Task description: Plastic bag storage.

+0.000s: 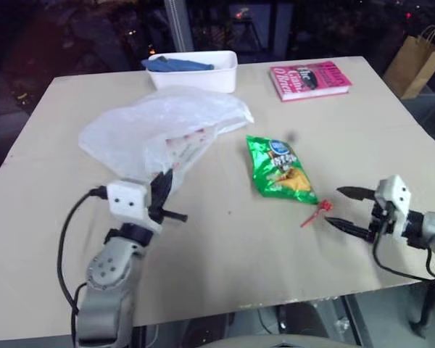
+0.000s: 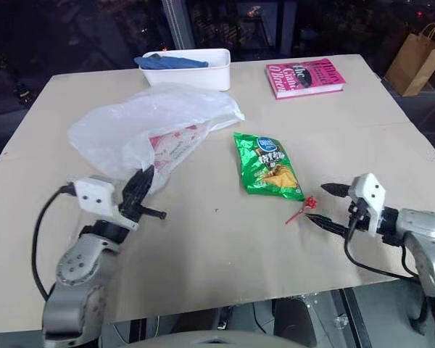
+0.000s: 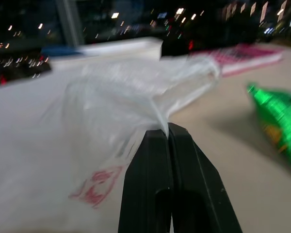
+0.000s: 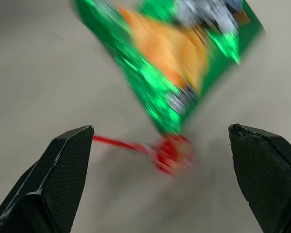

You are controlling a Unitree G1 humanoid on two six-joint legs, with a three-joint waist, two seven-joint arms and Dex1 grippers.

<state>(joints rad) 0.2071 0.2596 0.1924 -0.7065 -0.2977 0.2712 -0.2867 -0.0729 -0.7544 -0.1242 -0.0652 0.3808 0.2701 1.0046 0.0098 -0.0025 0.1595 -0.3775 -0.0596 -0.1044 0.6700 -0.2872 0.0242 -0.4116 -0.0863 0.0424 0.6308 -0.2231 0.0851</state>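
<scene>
Nearest, the left gripper (image 3: 167,133) has its two black fingers pressed together on a gathered fold at the near edge of the plastic bag (image 1: 159,130), while the right gripper (image 1: 346,207) hovers with fingers wide apart just beside a small red object (image 1: 313,214), possibly a lollipop, at the green snack packet's (image 1: 281,168) near corner. Farther out, the bag lies billowed on the table (image 1: 225,246) short of the white tray (image 1: 199,70) and pink book (image 1: 309,79); thin, light and slippery, it will likely collapse and slide, so a bunched fold or loop handle seems the safest hold.
</scene>
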